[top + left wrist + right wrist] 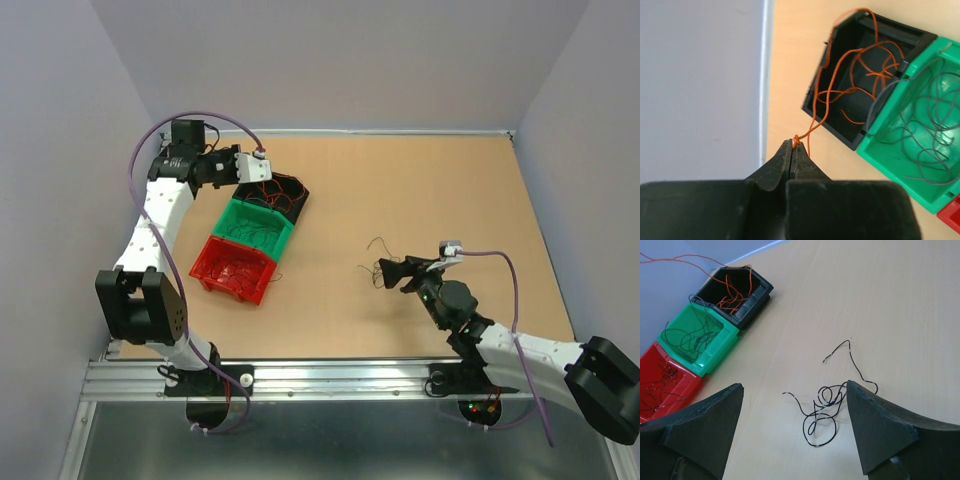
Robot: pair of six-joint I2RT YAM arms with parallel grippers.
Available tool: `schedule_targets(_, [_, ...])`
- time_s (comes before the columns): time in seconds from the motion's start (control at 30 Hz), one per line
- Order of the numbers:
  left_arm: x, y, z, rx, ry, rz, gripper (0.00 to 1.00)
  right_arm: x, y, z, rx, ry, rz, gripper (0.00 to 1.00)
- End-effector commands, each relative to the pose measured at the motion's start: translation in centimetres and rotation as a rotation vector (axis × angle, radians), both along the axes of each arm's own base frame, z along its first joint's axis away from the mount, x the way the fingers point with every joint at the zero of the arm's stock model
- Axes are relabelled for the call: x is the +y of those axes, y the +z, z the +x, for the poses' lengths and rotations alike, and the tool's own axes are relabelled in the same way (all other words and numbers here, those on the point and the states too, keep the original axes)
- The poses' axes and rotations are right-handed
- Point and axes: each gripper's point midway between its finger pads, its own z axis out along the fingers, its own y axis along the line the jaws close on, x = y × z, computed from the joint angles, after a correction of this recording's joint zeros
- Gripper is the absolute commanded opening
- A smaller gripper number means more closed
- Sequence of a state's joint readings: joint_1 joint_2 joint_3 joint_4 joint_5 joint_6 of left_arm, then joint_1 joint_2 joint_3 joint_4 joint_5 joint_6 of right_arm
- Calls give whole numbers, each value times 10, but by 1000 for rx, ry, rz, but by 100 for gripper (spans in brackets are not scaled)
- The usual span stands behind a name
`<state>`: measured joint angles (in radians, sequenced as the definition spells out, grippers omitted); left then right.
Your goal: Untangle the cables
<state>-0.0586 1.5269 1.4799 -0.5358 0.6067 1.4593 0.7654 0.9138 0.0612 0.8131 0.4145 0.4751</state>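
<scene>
Three bins [720, 351] — one loose cable-bunch [827, 402] (black)

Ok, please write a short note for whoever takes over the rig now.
Left end effector shut on an orange wire that trails into the black bin.
Right end effector open, above the black wire bunch on the table.
Done: orange wires in the black bin, dark wires in the green bin and red bin.
Left: release the orange wire, sort the black bunch.
</scene>
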Motion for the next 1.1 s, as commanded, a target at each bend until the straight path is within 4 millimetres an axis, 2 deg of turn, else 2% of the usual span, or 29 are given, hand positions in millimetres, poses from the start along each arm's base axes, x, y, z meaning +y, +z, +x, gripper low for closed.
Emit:
schedule_targets(0.0, [8, -6, -12, 39, -5, 25, 0, -1, -2, -3, -8, 8, 6, 88])
schedule_targets(0.03, [8, -16, -16, 46, -6, 15, 0, -2, -2, -3, -7, 8, 5, 88])
schedule_targets(0.07, [10, -1, -10, -26, 29, -9, 0, -1, -1, -3, -7, 9, 8, 88])
schedule_targets(0.17, [15, -17, -5, 13, 71, 19, 0, 1, -1, -4, -5, 20, 10, 88])
schedule_targets(0.2, [18, -5, 2, 5, 71, 46, 0, 1, -1, -4, -5, 20, 12, 88])
schedule_targets(0.23, [20, -36, -5, 145, 60, 83, 0, 1, 0, -4, -5, 20, 14, 88])
schedule_targets(0.3, [29, -47, -1, 224, 76, 136, 0, 1, -1, -4, -2, 20, 16, 88])
schedule_targets(0.33, [37, -36, 8, 211, 96, 186, 0, 1, -1, -4, -2, 20, 13, 88])
schedule_targets(0.37, [42, -60, 4, 314, 95, 221, 0, 2, 0, -4, -3, 23, 14, 88])
schedule_targets(0.4, [45, -63, 5, 341, 99, 238, 0, 2, -1, -4, 0, 25, 14, 88])
schedule_targets(0.43, [49, -56, 10, 328, 97, 270, 0, 2, -1, -4, -1, 25, 15, 88])
schedule_targets(0.47, [50, -68, 3, 392, 87, 290, 0, 2, -2, -4, 2, 25, 12, 88])
schedule_targets(0.57, [53, -73, -2, 418, 85, 339, 0, 2, -3, -4, 4, 20, 9, 88])
schedule_targets(0.73, [56, -96, -11, 464, 122, 430, 0, 3, -2, -4, 5, 26, 11, 88])
schedule_targets(0.83, [52, -91, -10, 449, 126, 425, 0, 3, -2, -4, 6, 27, 12, 88])
schedule_targets(0.97, [49, -77, 5, 346, 174, 410, 0, 4, 0, -4, 2, 27, 19, 88])
schedule_targets(1.03, [46, -75, 12, 336, 214, 425, 0, 6, 1, -4, 5, 39, 22, 88])
schedule_targets(1.07, [35, -85, 17, 352, 210, 441, 0, 8, 2, -4, 6, 47, 23, 88])
